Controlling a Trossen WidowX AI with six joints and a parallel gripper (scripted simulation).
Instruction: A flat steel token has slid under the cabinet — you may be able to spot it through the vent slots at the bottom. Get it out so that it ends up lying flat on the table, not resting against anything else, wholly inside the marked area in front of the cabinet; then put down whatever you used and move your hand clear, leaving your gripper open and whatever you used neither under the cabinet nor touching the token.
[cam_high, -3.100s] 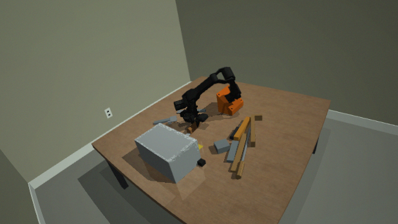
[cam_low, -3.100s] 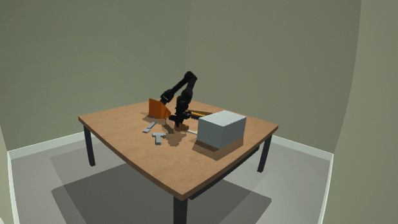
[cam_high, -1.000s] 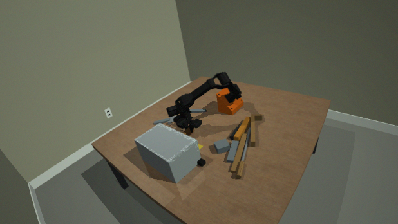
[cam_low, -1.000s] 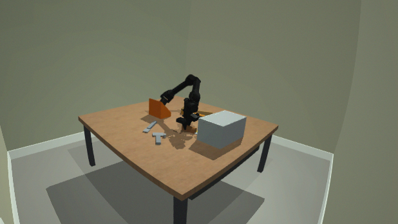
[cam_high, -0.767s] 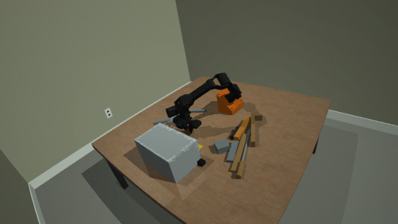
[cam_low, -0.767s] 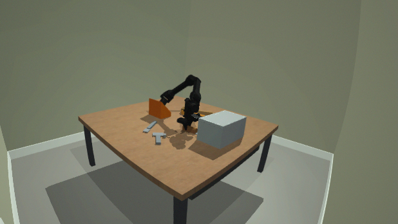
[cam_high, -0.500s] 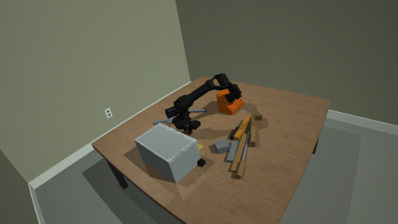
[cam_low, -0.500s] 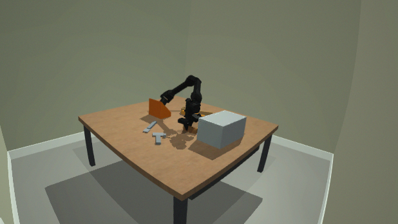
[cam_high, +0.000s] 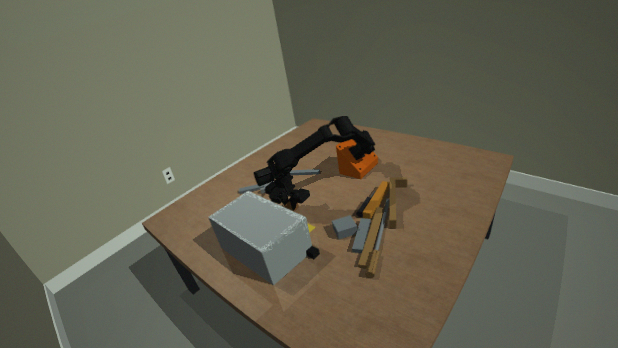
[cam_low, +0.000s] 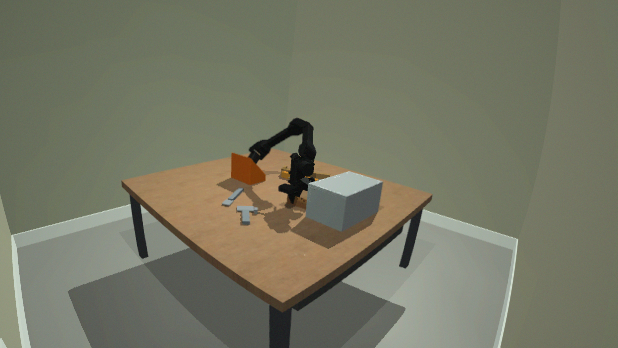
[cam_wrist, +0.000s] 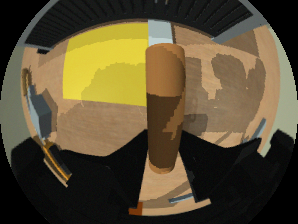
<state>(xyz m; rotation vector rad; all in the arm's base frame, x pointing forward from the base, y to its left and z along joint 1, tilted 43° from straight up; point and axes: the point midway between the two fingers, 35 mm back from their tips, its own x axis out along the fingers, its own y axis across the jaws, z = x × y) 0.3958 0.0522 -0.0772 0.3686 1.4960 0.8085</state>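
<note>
My gripper (cam_high: 291, 202) (cam_low: 292, 199) (cam_wrist: 161, 132) is low in front of the cabinet (cam_high: 287, 255) (cam_low: 330, 205) (cam_wrist: 140, 9). It is shut on the brown round handle of a tool (cam_wrist: 165, 70). A flat light-grey blade (cam_wrist: 160, 33) runs on from the handle towards the cabinet's bottom edge; whether its end is under the cabinet I cannot tell. The yellow marked area (cam_high: 311, 228) (cam_wrist: 105, 65) lies on the table just left of the blade in the wrist view. The cabinet's dark vent slots show at the top of that view. I cannot make out the steel token.
A black cube (cam_high: 312, 252) is by the cabinet's corner. A grey block (cam_high: 344, 227) (cam_wrist: 41, 112) and a pile of wooden and grey bars (cam_high: 372, 235) lie to one side. Grey pieces (cam_low: 232, 197) (cam_low: 246, 214) lie on the other side. An orange block (cam_high: 350, 162) (cam_low: 245, 169) stands by the arm's base.
</note>
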